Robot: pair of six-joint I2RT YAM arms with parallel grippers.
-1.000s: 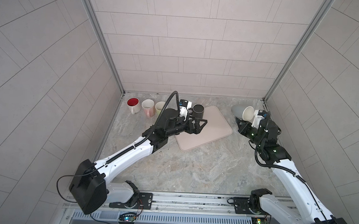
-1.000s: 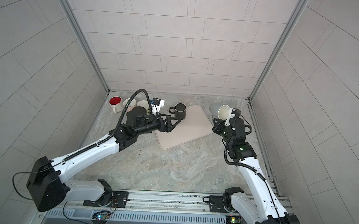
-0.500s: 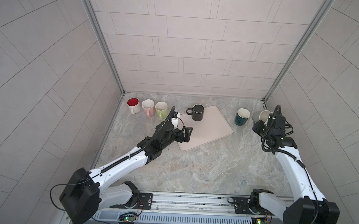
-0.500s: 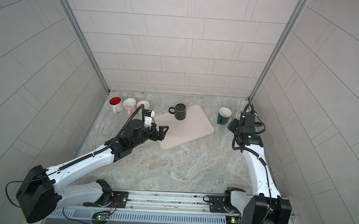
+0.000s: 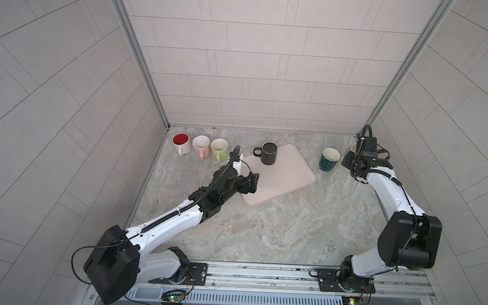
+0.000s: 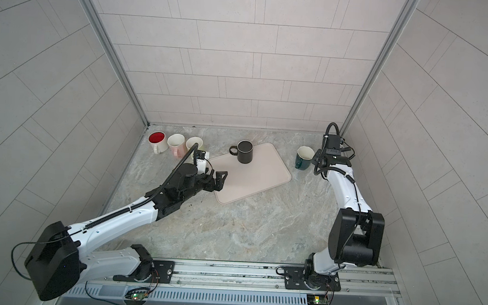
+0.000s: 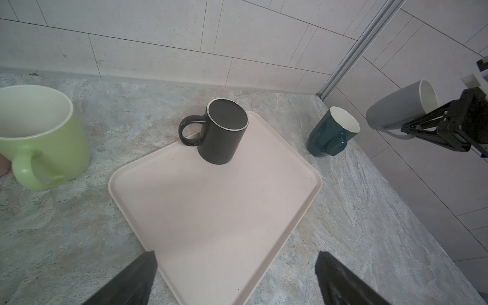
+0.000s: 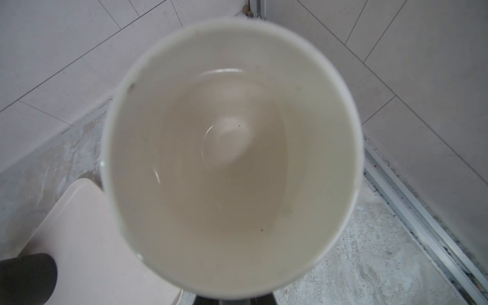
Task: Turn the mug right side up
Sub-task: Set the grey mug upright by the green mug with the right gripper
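Item 1, grey mug (image 7: 396, 111): I found it off the desk (image 5: 261, 232) near the far right corner, tilted with its mouth slanting upward. Its white inside filled the right wrist view (image 8: 229, 158).

Item 2, right tool (image 7: 408, 128): I logged it clenched on the grey mug's handle.

Item 3, left tool (image 5: 253, 183): I logged it released, jaws wide, holding nothing, hovering at the near left edge of the pink tray (image 5: 287, 179).

Item 4, black mug (image 5: 268, 154): it stood on the tray's far corner, handle pointing left. I could not tell whether its top face was mouth or base.

Item 5, teal mug (image 5: 328, 161): upright on the desk, between the tray and the right tool.

Item 6, row at far left, all upright: red-lined white mug (image 5: 181, 143), pink mug (image 5: 201, 146), green mug (image 5: 219, 148).
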